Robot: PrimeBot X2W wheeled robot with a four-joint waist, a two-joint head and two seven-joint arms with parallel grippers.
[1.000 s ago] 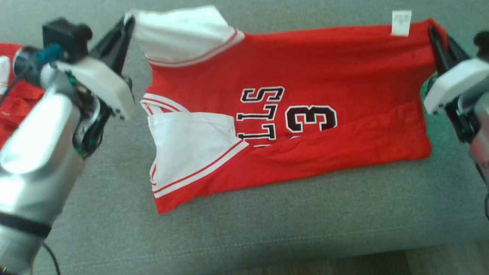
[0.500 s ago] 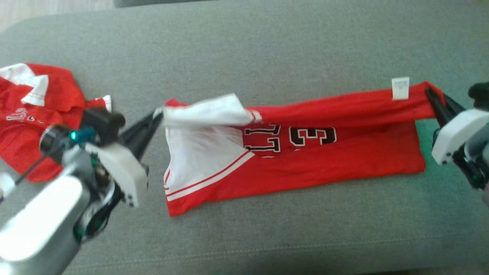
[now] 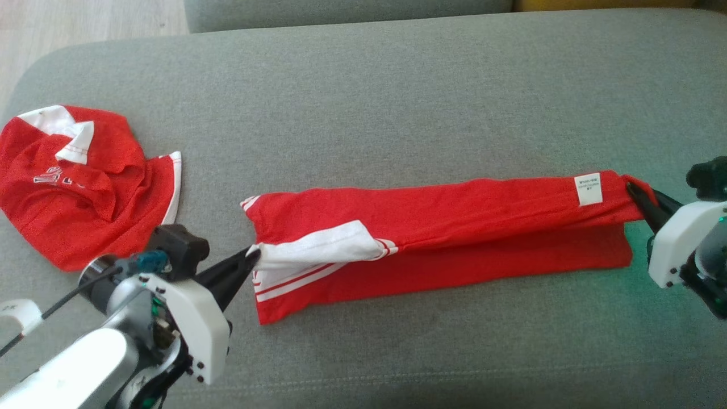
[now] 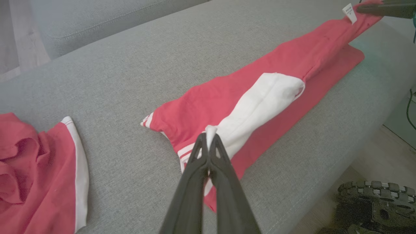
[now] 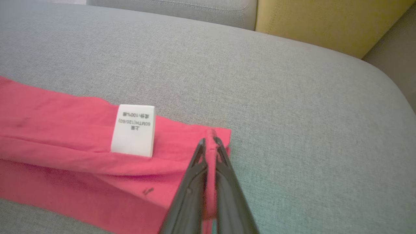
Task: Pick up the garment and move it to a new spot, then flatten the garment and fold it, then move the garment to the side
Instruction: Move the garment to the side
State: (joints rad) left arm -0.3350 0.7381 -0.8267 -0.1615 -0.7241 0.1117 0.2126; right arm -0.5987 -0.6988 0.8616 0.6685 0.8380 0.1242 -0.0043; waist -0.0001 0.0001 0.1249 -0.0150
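The garment point(image 3: 454, 227) is a red jersey with white sleeve panels, lying folded lengthwise as a long strip across the grey sofa seat point(image 3: 397, 102). My left gripper point(image 3: 253, 258) is shut on the white sleeve end point(image 4: 211, 130) at the strip's left. At the right end, my right gripper point(image 3: 631, 190) is shut on the red hem corner point(image 5: 213, 135), just past the white care label point(image 5: 133, 130). The top layer is held slightly lifted over the lower layer. The printed front is hidden inside the fold.
A second red and white garment point(image 3: 74, 182) lies crumpled at the seat's far left. The sofa backrest point(image 3: 341, 11) runs along the far side, with a yellow cushion point(image 5: 325, 22) behind on the right. Wooden floor and my wheeled base point(image 4: 377, 208) lie past the front edge.
Both grippers have carried the garment's far edge toward me and down, folding it over the printed front. The head camera has tilted, bringing the backrest and second garment into view.
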